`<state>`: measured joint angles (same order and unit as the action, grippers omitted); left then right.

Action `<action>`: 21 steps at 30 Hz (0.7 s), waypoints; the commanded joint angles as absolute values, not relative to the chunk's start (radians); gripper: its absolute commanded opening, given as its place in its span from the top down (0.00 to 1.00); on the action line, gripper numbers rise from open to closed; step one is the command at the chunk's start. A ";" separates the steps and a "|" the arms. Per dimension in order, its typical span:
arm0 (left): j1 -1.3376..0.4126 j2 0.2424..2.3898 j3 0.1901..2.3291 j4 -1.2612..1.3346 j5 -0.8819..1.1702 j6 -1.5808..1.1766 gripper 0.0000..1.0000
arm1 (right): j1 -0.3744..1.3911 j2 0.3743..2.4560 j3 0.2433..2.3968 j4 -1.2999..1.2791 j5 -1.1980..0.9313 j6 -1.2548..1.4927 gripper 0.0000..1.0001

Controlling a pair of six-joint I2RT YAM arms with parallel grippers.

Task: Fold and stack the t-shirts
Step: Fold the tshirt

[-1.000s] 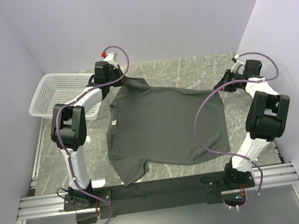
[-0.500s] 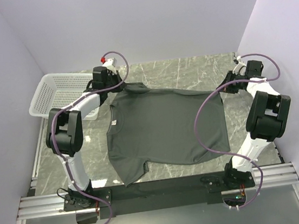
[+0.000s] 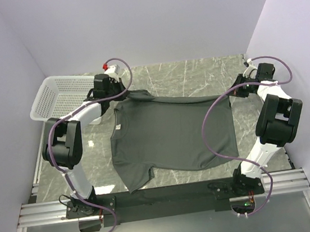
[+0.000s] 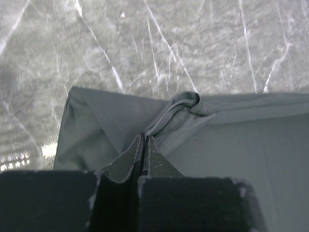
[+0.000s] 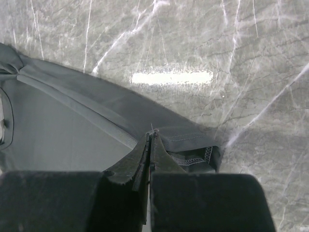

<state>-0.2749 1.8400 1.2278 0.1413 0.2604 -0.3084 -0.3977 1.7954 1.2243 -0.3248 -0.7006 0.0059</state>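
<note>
One dark grey-green t-shirt (image 3: pixel 169 137) lies spread on the marble table, its neck with a small white label (image 3: pixel 119 126) toward the left. My left gripper (image 3: pixel 125 92) is shut on the far left part of the shirt by the sleeve (image 4: pixel 91 125); its jaws pinch a hemmed fold (image 4: pixel 166 116). My right gripper (image 3: pixel 232 91) is shut on the far right hem corner (image 5: pixel 193 145). The far edge of the shirt runs taut between the two grippers, lifted a little off the table.
A white mesh basket (image 3: pixel 56 97) stands at the far left beside the left arm. Purple walls close in the table on three sides. Bare marble (image 3: pixel 189 75) shows beyond the shirt. The black base rail (image 3: pixel 164 194) lies along the near edge.
The left gripper has moved a little toward the near side, and the right gripper has barely moved; the left arm's elbow has swung leftward. The grips have not changed.
</note>
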 commanded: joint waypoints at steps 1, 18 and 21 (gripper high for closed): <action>-0.279 1.776 1.213 0.170 0.252 -0.293 0.99 | -0.411 1.772 1.232 -0.324 -0.710 -0.012 1.00; -0.282 1.641 1.115 0.163 0.247 -0.278 0.99 | -0.416 1.767 1.223 -0.328 -0.719 -0.014 1.00; -0.284 1.635 1.108 0.155 0.247 -0.281 0.99 | -0.417 1.764 1.221 -0.331 -0.715 -0.017 1.00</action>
<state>-0.2787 1.6787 1.1202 0.1402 0.2459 -0.2996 -0.4053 1.7954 1.2240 -0.3271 -0.7010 0.0017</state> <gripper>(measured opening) 0.015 0.009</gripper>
